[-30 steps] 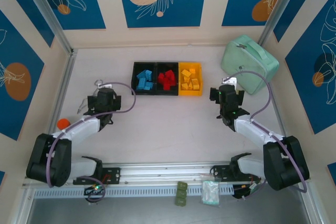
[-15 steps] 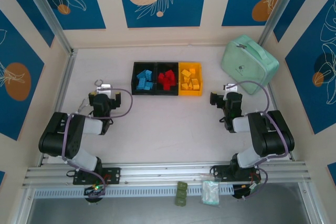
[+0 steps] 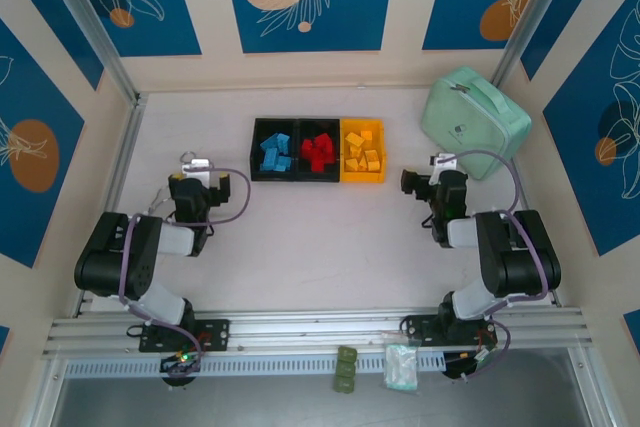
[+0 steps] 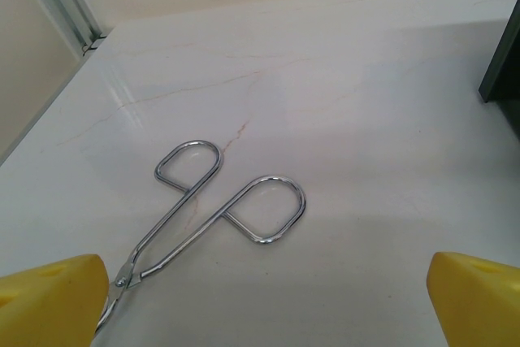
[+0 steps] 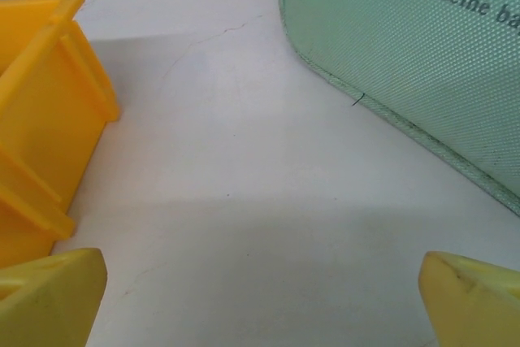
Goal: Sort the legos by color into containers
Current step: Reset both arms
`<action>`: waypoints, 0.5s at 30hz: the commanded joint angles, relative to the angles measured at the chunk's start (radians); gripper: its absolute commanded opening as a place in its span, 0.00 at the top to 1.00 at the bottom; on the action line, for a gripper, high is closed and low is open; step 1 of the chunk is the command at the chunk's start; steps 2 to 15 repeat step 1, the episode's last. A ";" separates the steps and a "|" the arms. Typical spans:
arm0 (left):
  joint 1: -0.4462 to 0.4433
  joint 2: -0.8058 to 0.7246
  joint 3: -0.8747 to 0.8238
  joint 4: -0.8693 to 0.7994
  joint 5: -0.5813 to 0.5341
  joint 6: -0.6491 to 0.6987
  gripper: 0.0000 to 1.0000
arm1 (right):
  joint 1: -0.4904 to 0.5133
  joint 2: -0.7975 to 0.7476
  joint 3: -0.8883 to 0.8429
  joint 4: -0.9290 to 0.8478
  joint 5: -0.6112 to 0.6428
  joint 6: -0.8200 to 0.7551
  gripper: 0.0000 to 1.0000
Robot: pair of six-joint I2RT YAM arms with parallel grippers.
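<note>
I've pulled both back: left gripper (image 4: 264,302), right gripper (image 5: 260,298) spread wide, empty. Legos (image 3: 318,152) light, rigid, slick: pinch flat sides.

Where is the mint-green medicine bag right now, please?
Top view: the medicine bag lies far right on the table, right of the yellow bin.

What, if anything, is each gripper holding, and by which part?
Nothing is held. The left gripper is open by the metal forceps; the right gripper is open beside the yellow bin.
</note>
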 commanded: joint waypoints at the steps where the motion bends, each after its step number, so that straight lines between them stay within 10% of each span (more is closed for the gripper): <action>1: -0.002 0.003 -0.013 0.057 0.047 0.019 0.01 | 0.003 -0.010 0.015 0.026 -0.036 0.000 0.01; 15: -0.002 0.003 -0.013 0.057 0.047 0.019 0.01 | 0.003 -0.010 0.015 0.026 -0.036 0.000 0.01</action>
